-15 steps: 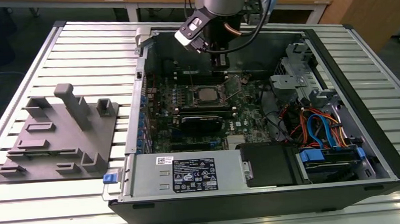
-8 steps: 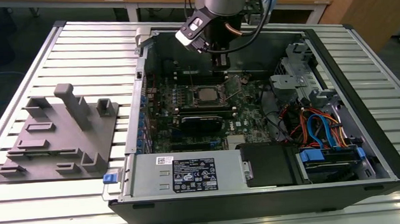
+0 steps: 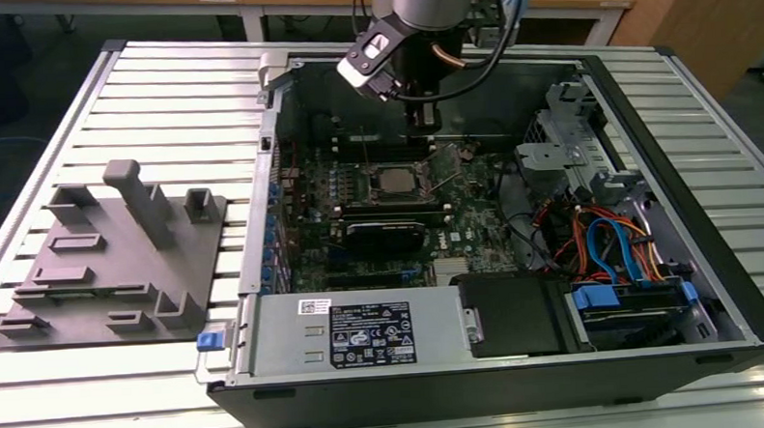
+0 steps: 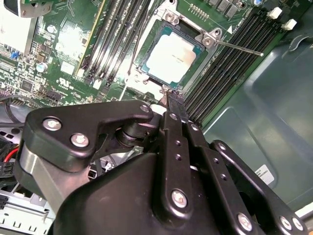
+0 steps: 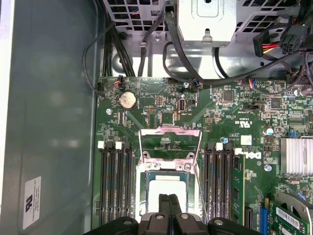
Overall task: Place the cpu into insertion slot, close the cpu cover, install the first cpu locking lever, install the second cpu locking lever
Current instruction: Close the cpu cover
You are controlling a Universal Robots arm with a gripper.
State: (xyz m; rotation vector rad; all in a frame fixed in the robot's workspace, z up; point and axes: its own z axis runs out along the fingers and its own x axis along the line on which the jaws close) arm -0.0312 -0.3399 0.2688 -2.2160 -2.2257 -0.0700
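Jaws clenched, empty — cpu (image 5: 168,192) seated in slot (image 5: 146,169) right under their tips, cover (image 5: 169,131) open just beyond.

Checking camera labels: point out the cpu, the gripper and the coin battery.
cpu (image 4: 171,58), second wrist view, middle of its metal top.
gripper (image 5: 169,197), first wrist view, between its fingertips.
coin battery (image 5: 128,100), first wrist view, middle of its face.
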